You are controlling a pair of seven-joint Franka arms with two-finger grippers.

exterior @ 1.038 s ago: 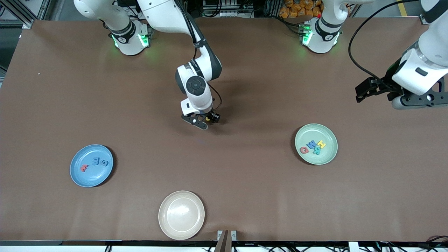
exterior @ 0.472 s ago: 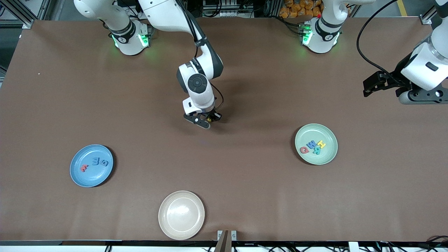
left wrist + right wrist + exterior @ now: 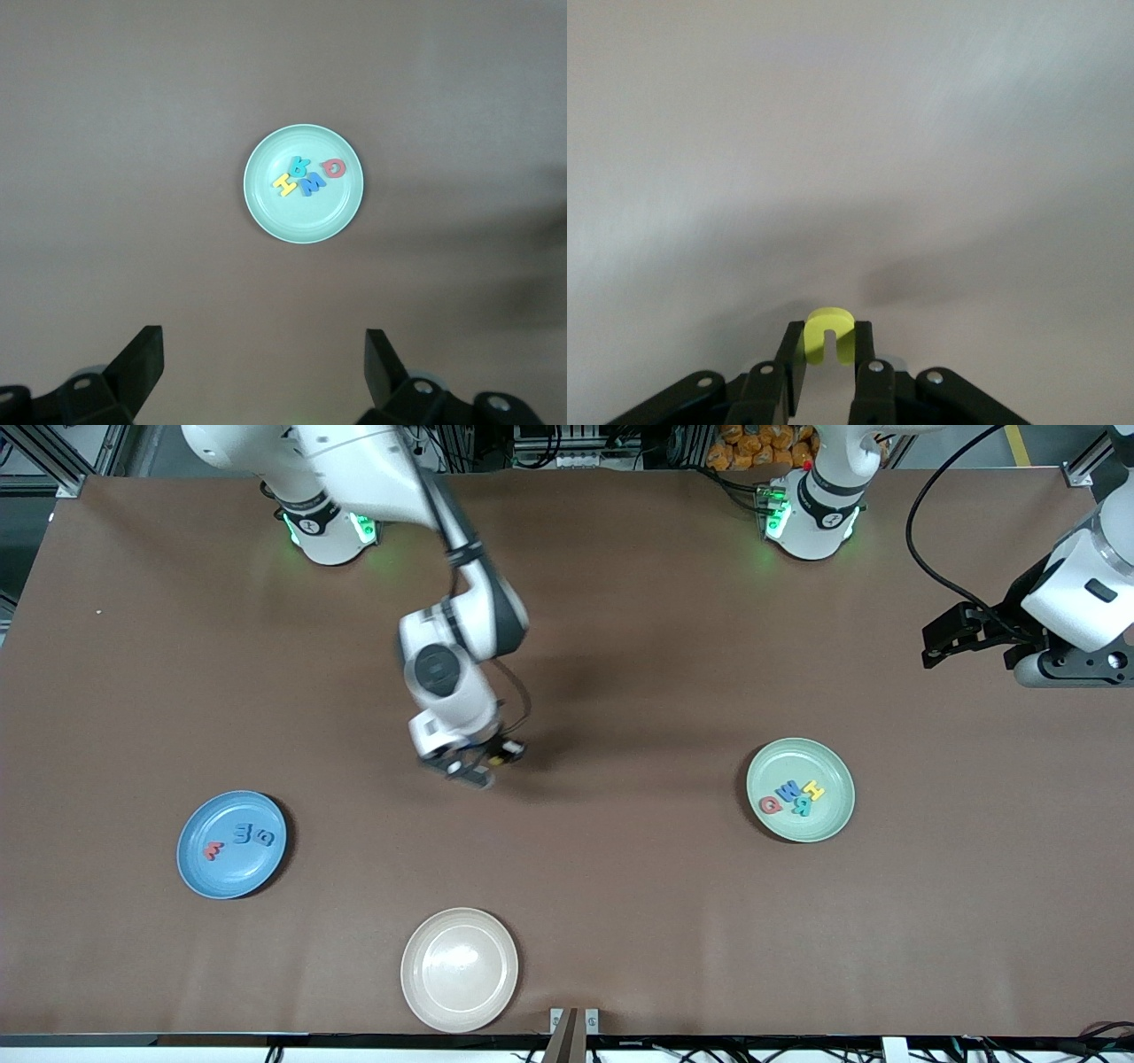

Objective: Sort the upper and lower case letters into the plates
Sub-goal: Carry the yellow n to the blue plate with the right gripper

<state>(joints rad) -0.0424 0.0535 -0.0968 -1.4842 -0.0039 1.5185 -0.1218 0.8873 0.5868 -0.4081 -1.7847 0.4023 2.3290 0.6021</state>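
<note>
My right gripper point(image 3: 483, 766) hangs over the bare middle of the table, shut on a small yellow letter point(image 3: 829, 336) point(image 3: 498, 760) shaped like an arch with a slot. The blue plate point(image 3: 197, 865) toward the right arm's end holds three letters, one red point(image 3: 212, 851) and two blue point(image 3: 252, 834). The pale green plate point(image 3: 802, 758) point(image 3: 266, 208) toward the left arm's end holds several letters in red, blue, teal and yellow point(image 3: 813, 789). My left gripper point(image 3: 263, 354) waits high above that end of the table, open with nothing between its fingers.
A cream-beige plate point(image 3: 416, 974) with nothing in it lies near the front edge, nearer to the camera than the right gripper. The brown table runs wide between the plates. Both arm bases stand along the table's back edge.
The right gripper shut on the yellow letter, lifted it and swung toward the right arm's end of the table. The left arm rose a little and then stayed still.
</note>
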